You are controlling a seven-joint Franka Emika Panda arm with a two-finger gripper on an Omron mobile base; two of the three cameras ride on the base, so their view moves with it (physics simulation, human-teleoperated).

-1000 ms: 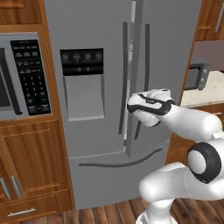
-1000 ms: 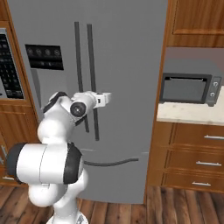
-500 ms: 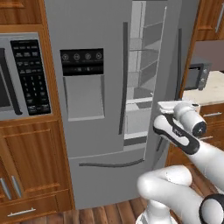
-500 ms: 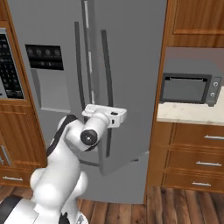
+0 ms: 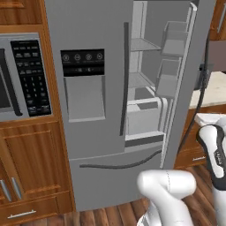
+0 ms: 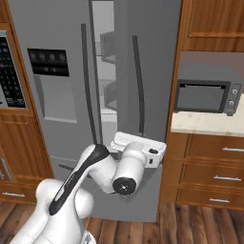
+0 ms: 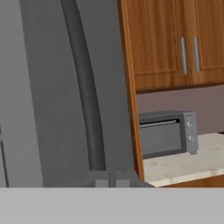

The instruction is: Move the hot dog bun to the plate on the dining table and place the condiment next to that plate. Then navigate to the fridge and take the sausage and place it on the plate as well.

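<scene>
While the tall grey two-door fridge (image 5: pixel 101 101) is standing between wooden cabinets, a black-panelled built-in microwave (image 5: pixel 22 75) is sitting at the far left, set into the wood. Right of it, the fridge's left door is staying flat, carrying a dark dispenser panel (image 5: pixel 82 63). Further right, the fridge's right door (image 5: pixel 194 66) is hanging swung outward, exposing pale shelves and door bins (image 5: pixel 172 46) inside; no sausage is making itself visible among them. In the right base view the white arm is reaching toward that door's lower part, and the gripper (image 7: pixel 108 178) is sitting closed, its dark tips together at the lower part of the door's long dark handle (image 7: pixel 85 87), apparently gripping nothing. At the far right a grey toaster oven (image 6: pixel 205 96) is resting on a pale stone counter (image 6: pixel 209 125).
</scene>
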